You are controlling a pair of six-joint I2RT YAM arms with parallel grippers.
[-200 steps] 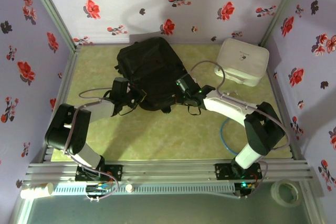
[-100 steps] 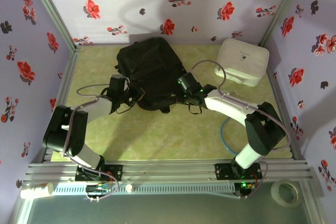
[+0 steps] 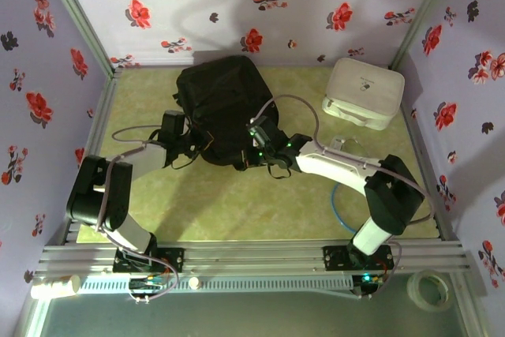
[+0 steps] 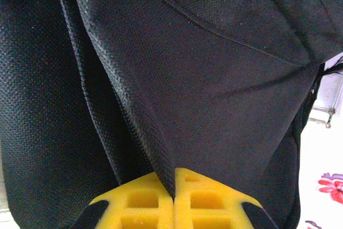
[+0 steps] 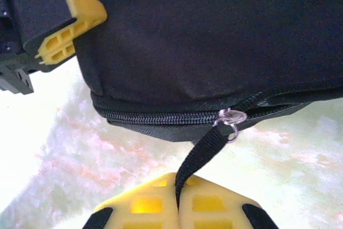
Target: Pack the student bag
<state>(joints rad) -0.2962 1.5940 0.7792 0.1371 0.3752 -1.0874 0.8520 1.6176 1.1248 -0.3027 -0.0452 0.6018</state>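
Large black soft fabric student bag (image 3: 225,104) at the far middle of the green table (image 3: 237,211), near edge in view between both grippers.
Left gripper (image 4: 174,183) pinched shut on a fabric fold; right gripper (image 5: 178,194) clamped on the black zipper pull strap (image 5: 206,148). Bag interior unseen. White rounded zip case (image 3: 363,92) well apart, far right.

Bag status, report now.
Left gripper shut on a fold of the bag. Right gripper shut on the zip's pull strap. White case far right, apart from bag.
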